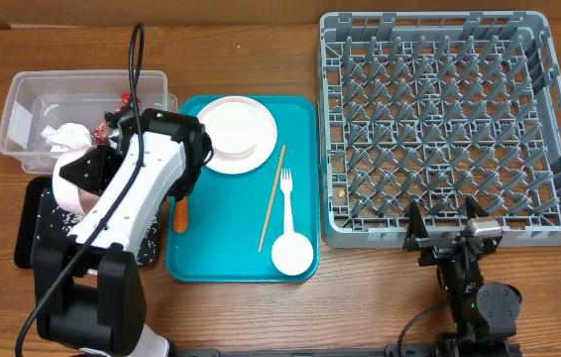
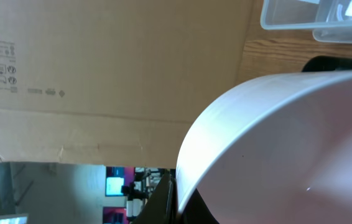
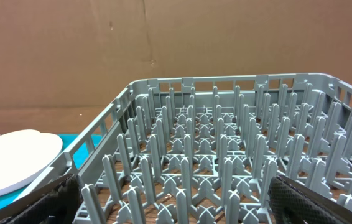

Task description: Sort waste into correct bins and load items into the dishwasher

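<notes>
Emptying of scraps is judged to be in hand: the pink bowl is being held tilted over the black tray, left of frame, clamped in the left gripper. The right gripper is being held with jaws apart, lower right. An opening of the left gripper is being called for next.

plate 1 | bowl 1 | cup 1 | fork 1 | chopstick 1 | napkin maybe 1

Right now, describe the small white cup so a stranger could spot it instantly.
Find the teal tray in the middle of the table. The small white cup sits in its near right corner, at the foot of the white fork. It is round like the plate but much smaller.
</notes>
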Controlling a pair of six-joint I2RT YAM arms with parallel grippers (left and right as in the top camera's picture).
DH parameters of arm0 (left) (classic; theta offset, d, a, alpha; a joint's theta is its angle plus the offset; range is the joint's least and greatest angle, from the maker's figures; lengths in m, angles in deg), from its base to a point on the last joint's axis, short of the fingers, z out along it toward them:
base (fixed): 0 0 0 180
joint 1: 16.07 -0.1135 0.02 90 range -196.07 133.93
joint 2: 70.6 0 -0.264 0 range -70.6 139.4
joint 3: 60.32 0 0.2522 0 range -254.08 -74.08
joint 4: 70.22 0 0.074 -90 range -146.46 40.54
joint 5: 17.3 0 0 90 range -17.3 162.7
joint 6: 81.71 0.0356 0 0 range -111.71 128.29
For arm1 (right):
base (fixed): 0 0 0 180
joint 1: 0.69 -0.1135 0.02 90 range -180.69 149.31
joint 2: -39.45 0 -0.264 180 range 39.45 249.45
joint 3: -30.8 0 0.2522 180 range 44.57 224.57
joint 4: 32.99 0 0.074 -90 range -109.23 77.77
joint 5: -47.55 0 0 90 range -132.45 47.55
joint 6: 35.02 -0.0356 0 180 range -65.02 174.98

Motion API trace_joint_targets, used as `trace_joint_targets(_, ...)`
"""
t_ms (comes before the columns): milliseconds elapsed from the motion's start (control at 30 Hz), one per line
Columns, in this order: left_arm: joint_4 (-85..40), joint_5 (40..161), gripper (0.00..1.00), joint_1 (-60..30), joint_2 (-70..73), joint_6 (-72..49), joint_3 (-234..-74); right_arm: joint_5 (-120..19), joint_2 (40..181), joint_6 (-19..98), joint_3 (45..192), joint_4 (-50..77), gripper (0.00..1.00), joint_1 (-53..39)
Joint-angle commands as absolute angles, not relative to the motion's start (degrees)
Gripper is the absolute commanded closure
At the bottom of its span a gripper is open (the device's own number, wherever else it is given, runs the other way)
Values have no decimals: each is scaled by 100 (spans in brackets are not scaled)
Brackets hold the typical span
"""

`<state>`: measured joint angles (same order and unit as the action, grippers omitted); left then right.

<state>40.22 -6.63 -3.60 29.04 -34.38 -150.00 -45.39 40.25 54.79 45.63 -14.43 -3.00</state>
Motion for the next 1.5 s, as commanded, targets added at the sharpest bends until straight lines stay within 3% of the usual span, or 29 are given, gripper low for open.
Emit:
trace_joint_targets(0,4042,-459,96,-517,2755,-3266,-15151,-4511,3972,5501,4504,-1458,0,-326)
trace_joint_targets(100,4042,-580,96,-482,2703,-4070,-15124,-4511,3972,5501,4504,-1458,0,-326)
trace_joint_targets(200,4042,-512,96,-581,2709,-3517,-15155,-4511,3972,5501,4504,-1458,0,-326)
trace_joint_targets(733,3594,312,96,-808,2677,-3655,-15151,-4511,3972,5501,4504,-1458,0,-326)
trace_joint_targets(1100,2029,3042,96,-2139,2360,-1478,-15540,-4511,3972,5501,4504,-1458,0,-326)
trace_joint_targets(1333,1977,4201,96,-2666,1522,-477,-16407,-4511,3972,5501,4504,-1458,0,-326)
trace_joint_targets(1467,1795,5700,96,-2732,1035,172,-16901,-4511,3972,5501,4504,-1456,0,-326)
